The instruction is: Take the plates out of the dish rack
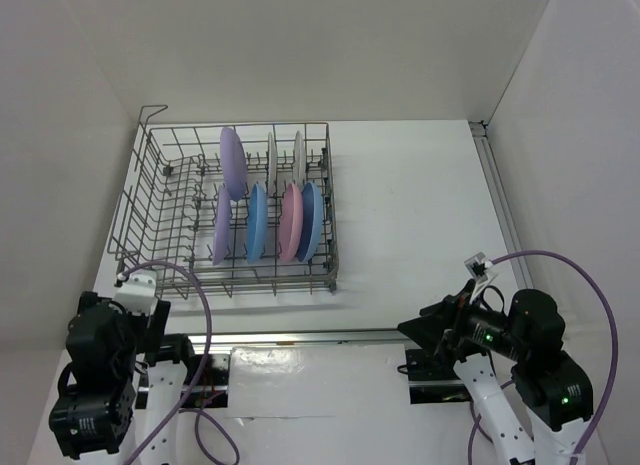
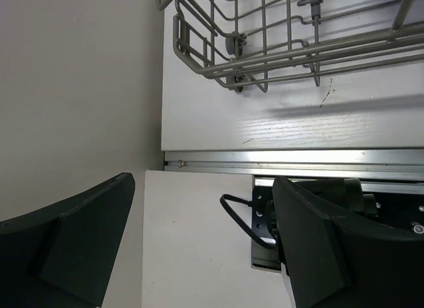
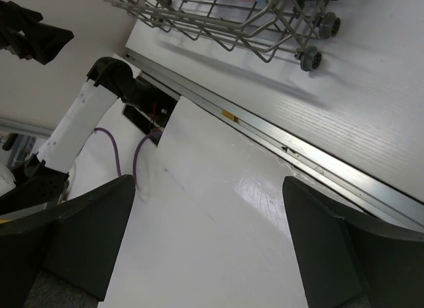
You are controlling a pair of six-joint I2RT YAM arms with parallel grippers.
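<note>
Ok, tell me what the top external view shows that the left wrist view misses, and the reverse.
Only the top view: the plates upright in the dish rack, and the right gripper. Only the left wrist view: the open left gripper close up, a small wheel under the rack's corner. Both: that rack's near corner, the white table, the metal rail.

white table (image 1: 420, 215), faint wood grain on top, and the grey wire rack (image 1: 240, 282) stands right on it, over on the left half and close to the left wall. its small wheels (image 3: 308, 58) touch the surface, with a soft shadow beneath them. nearer the arms, a metal rail (image 1: 300, 335) runs side to side across the table, just in front of the rack.
</note>
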